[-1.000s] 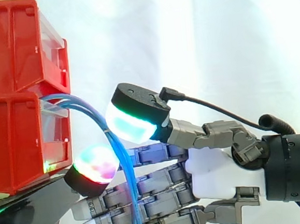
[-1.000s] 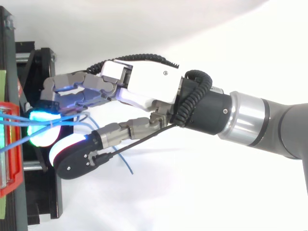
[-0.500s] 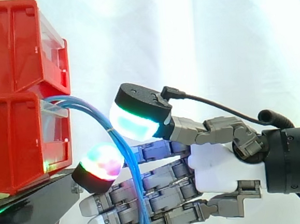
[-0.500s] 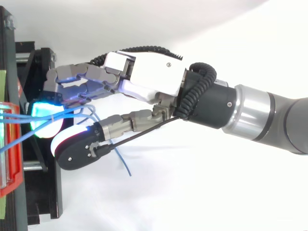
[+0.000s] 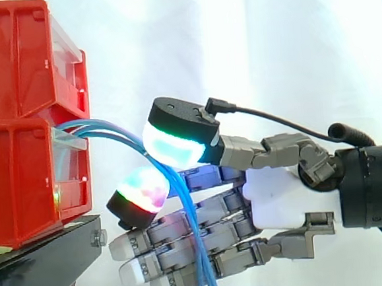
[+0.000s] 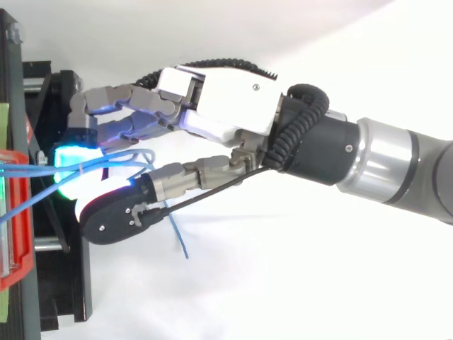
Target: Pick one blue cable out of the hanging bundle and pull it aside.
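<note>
White curtain (image 5: 269, 44) forms the backdrop. The blue cables (image 5: 107, 132) leave the front of the lower red bin (image 5: 22, 183), arc outward and hang down as a bundle near the black stand (image 5: 42, 267). The hand (image 5: 285, 202) reaches in from the right and is partly closed around the bundle. Its thumb pad (image 5: 173, 146) sits above the strands, an opposing finger pad (image 5: 141, 188) sits below, and the strands run between the two. The other fingers lie nearly straight behind the hanging length. In the top view a cable loop (image 6: 141, 156) stands beside the thumb and a loose cable end (image 6: 180, 244) trails beyond it.

Hazards, as judged from this position:
- Several strands appear to pass between the pads, and it cannot be told whether one is isolated. A pull aside would then drag the bundle, not one cable.
- Thin cable between rounded pads may slip out once tension builds.
- The loop may snag on the thumb during a sideways move.
- A hard pull may shift the bin on the stand.

Containers: the cables enter the lower red bin at its front opening, and its walls hide anything else inside. The upper red bin (image 5: 12, 58) rests on top, and its content cannot be seen.
</note>
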`<state>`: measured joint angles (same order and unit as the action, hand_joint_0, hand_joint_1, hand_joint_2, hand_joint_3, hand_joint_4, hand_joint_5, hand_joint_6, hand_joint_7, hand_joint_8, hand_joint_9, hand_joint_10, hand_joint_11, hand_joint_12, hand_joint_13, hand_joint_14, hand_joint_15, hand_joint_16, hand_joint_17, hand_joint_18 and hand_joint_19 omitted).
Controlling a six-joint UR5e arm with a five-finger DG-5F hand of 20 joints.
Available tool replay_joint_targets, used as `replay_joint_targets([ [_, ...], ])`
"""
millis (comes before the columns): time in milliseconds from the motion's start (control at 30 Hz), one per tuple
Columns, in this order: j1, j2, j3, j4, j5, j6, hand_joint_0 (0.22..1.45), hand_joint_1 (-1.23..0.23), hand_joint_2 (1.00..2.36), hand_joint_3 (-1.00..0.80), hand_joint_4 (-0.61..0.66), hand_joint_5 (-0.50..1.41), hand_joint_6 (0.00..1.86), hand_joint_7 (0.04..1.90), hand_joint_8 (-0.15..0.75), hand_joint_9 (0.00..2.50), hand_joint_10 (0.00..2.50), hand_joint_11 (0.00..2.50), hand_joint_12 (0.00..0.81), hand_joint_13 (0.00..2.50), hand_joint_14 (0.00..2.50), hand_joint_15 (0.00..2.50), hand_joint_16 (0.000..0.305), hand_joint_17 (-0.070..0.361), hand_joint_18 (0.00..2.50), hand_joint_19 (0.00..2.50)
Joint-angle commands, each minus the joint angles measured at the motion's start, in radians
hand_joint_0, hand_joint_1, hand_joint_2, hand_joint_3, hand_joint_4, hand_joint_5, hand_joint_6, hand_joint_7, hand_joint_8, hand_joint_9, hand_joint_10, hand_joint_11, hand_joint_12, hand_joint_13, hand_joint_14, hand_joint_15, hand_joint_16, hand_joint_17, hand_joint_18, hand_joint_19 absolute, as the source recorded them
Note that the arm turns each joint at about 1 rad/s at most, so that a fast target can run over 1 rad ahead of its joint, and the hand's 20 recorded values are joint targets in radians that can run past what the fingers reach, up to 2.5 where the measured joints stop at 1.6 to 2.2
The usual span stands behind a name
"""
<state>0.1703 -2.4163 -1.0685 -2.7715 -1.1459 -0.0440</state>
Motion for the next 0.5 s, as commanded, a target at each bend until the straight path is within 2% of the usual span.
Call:
replay_joint_targets([
  [0,-0.003,0.02,-0.001,-0.051,0.0,-0.011,0.59,-0.67,1.01,-0.4,0.2,-0.11,0.61,1.28,0.259,0.67,0.01,0.25,0.366,0.6,0.01,0.24,0.042,0.094,0.42,0.19],
  [100,-0.006,0.026,-0.001,-0.071,0.0,-0.011,0.56,-0.67,1.0,-0.46,0.21,-0.11,0.62,1.25,0.26,0.68,0.01,0.26,0.37,0.6,0.01,0.23,0.043,0.096,0.42,0.2],
  [167,-0.008,0.032,0.001,-0.076,0.0,-0.011,0.52,-0.61,1.0,-0.5,0.22,-0.11,0.63,1.21,0.27,0.68,0.01,0.26,0.379,0.6,0.01,0.24,0.045,0.101,0.43,0.19],
  [367,-0.017,0.059,-0.001,-0.103,0.0,-0.031,0.55,-0.55,1.0,-0.49,0.22,-0.1,0.62,1.23,0.271,0.7,0.01,0.26,0.379,0.62,0.01,0.24,0.044,0.099,0.44,0.2],
  [467,-0.018,0.069,0.001,-0.123,0.0,-0.037,0.58,-0.57,1.01,-0.43,0.21,-0.11,0.65,1.22,0.265,0.7,0.01,0.27,0.374,0.62,0.01,0.24,0.043,0.097,0.44,0.21],
])
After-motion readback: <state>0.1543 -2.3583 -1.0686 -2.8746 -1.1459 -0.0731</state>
